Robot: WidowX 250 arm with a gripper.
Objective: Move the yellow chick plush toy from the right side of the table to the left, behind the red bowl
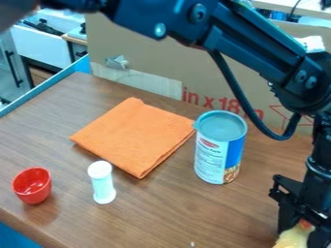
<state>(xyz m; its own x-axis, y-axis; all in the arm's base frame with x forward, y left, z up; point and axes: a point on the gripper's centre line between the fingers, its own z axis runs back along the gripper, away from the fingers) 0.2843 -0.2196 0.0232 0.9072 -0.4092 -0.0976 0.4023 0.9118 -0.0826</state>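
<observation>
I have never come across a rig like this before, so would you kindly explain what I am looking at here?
The jointed black machine is a robot arm, entering from the top edge and bending down on the right to its pincer. A fixed camera looks down at a slant on a brown wood-grain table. At the pincer is a pale yellow item with a reddish patch; the picture's edge cuts it off, so I cannot say what it is or how firmly it is held. On the table are a folded orange cloth, a lidded can, a small white-capped shaker and a red cup. Behind them stands cardboard.
</observation>
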